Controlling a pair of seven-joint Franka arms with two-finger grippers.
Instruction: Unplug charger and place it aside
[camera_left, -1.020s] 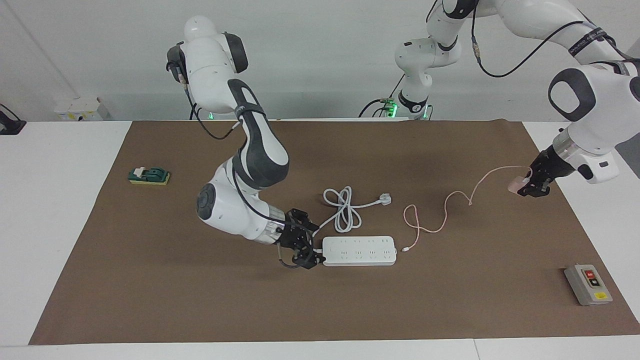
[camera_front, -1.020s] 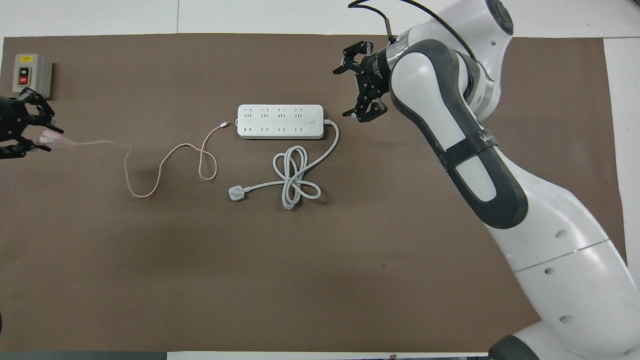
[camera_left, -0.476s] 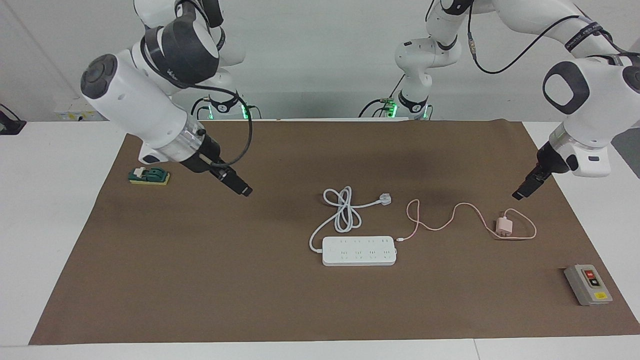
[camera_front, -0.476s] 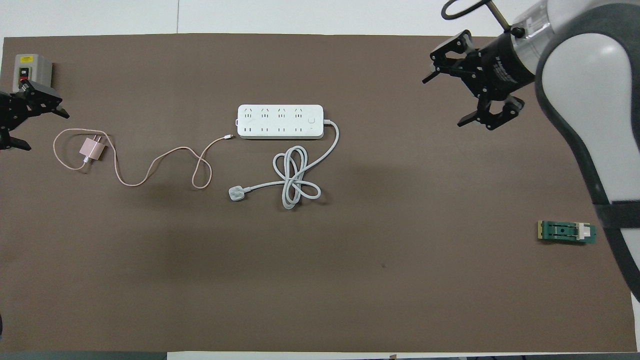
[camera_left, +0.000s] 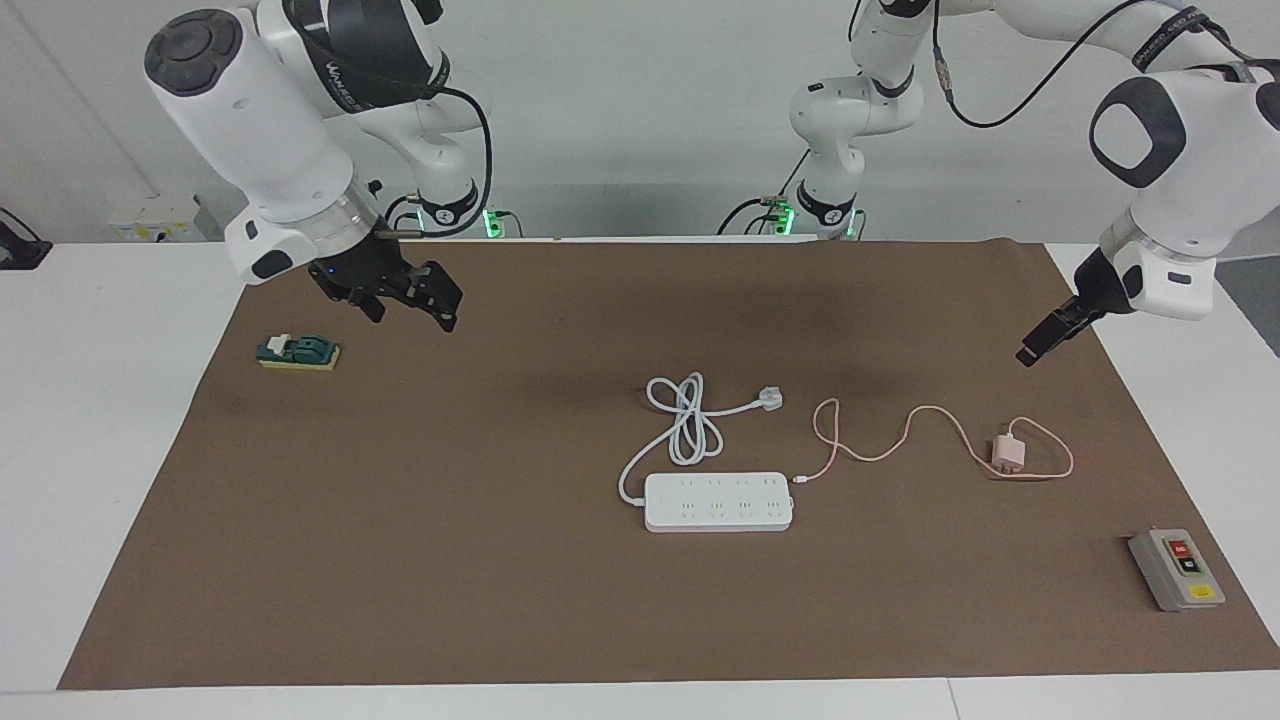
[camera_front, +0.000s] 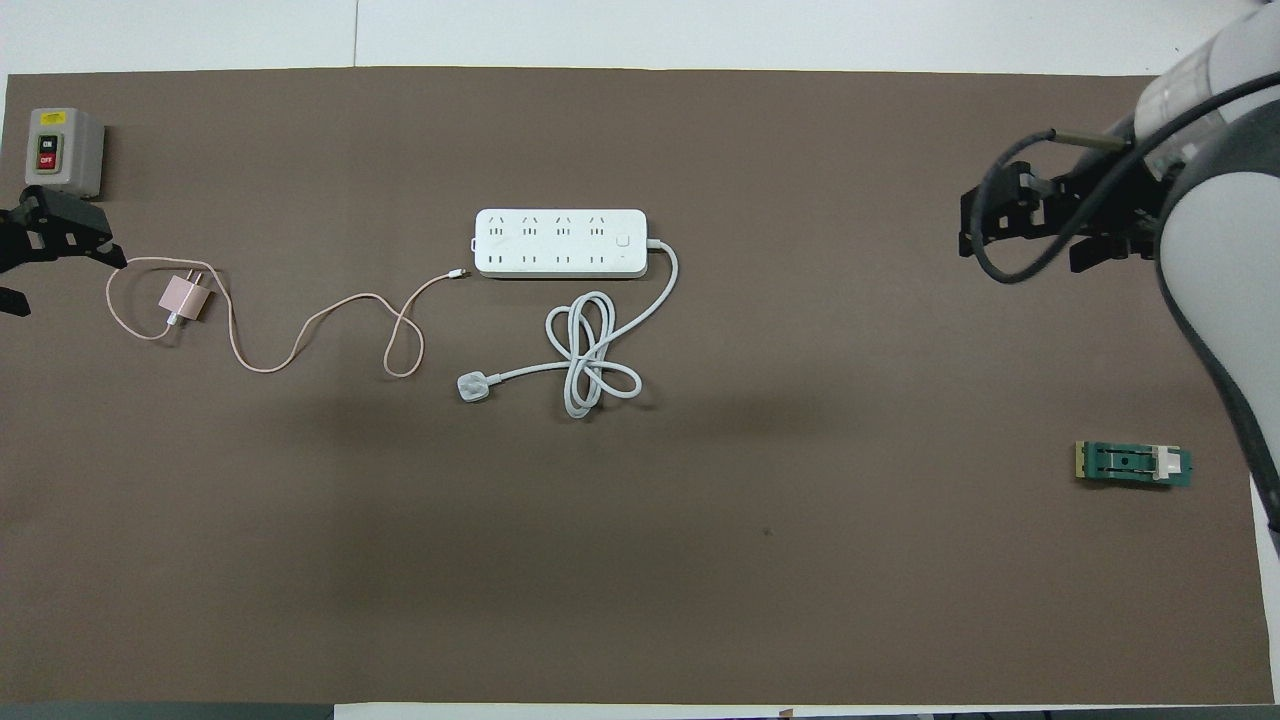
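Observation:
The pale pink charger (camera_left: 1006, 452) lies on the brown mat toward the left arm's end, apart from the white power strip (camera_left: 718, 501). It also shows in the overhead view (camera_front: 182, 297), prongs bare. Its thin pink cable (camera_left: 880, 445) loops across the mat, its free tip lying beside the strip's end. My left gripper (camera_left: 1035, 348) is open and empty, raised over the mat's edge beside the charger; it shows in the overhead view (camera_front: 45, 265). My right gripper (camera_left: 412, 300) is open and empty, raised over the mat toward the right arm's end.
A grey box with red and black buttons (camera_left: 1176, 568) stands farther from the robots than the charger. The strip's thick white cord and plug (camera_left: 700, 412) lie coiled nearer to the robots than the strip. A small green block (camera_left: 298, 351) lies toward the right arm's end.
The left gripper let the charger go onto the mat and has risen off it. The right gripper left the power strip's end and pulled back up toward the right arm's end.

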